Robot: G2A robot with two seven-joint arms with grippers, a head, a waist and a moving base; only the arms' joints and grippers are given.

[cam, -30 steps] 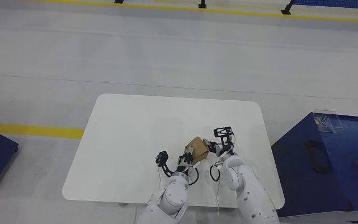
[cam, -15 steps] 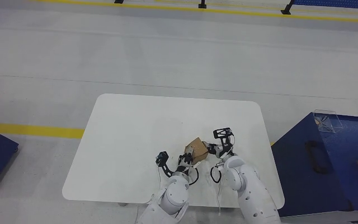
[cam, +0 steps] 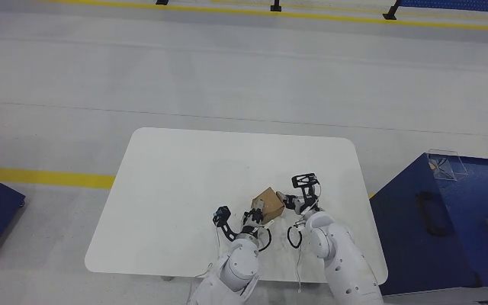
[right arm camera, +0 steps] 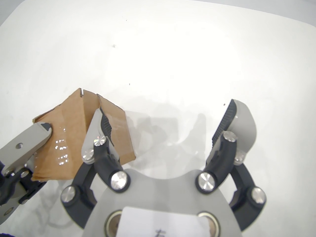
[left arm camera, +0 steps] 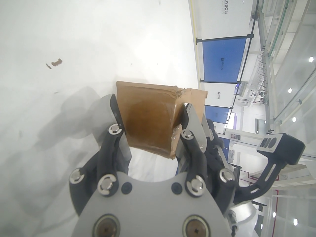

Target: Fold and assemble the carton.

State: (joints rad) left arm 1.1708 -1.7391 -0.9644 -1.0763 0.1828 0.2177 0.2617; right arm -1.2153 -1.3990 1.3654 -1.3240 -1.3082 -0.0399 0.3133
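while the left jaws are shut on the carton, one finger on each side of a brown panel, the right jaws stand wide open with nothing between them. one right finger lies against the carton's outer flap and the other hangs well apart from it over the bare white surface. the carton is partly folded and tilted, with a torn corner at its upper edge. it is in the near half of the surface, right of the middle, between the two arms. whether its lower edge touches the surface cannot be told. a small brown scrap lies on the surface well apart from the carton.
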